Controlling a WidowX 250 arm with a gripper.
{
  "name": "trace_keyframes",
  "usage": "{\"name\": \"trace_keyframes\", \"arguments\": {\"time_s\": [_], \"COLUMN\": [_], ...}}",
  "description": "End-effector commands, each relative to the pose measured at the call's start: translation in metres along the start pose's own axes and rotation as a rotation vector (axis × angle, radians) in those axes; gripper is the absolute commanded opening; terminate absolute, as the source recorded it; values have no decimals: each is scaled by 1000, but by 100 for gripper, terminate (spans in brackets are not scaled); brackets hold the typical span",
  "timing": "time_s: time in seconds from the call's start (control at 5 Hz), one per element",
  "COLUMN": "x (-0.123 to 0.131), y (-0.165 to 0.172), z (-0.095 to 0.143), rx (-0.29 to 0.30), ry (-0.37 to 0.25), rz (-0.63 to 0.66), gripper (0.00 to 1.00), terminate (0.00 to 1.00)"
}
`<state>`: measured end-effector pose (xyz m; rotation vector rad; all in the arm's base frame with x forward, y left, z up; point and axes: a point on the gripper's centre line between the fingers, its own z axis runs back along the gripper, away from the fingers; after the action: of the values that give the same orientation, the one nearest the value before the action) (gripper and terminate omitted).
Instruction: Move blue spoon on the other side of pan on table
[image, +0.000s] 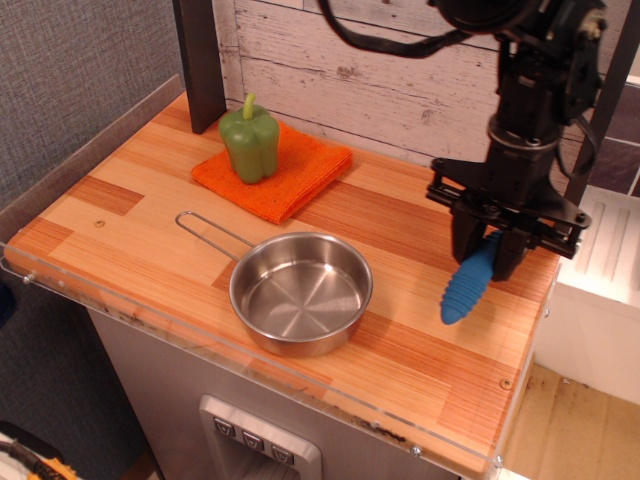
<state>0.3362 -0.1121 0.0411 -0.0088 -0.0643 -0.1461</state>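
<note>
My black gripper (487, 252) hangs over the right part of the table (400, 350). It is shut on the blue spoon (468, 284), whose ribbed blue handle points down and to the left, its tip at or just above the wood. The spoon's upper end is hidden between the fingers. The round steel pan (301, 292) stands near the front edge, left of the spoon, with its wire loop handle (210, 229) pointing to the back left. The pan is empty.
A green bell pepper (250, 140) stands on a folded orange cloth (275, 170) at the back. A dark post (201, 60) rises at the back left. A white plank wall runs behind, and a clear plastic rim (250, 365) edges the front.
</note>
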Motion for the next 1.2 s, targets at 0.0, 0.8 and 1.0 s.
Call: {"name": "trace_keyframes", "arguments": {"time_s": [0.0, 0.8, 1.0], "x": [-5, -4, -6], "y": [23, 27, 32], "z": [-2, 2, 45], "rx": [28, -26, -77], "ry": [3, 6, -66], "rz": [47, 32, 7], "gripper": [0, 100, 100], "terminate": [0, 0, 0]}}
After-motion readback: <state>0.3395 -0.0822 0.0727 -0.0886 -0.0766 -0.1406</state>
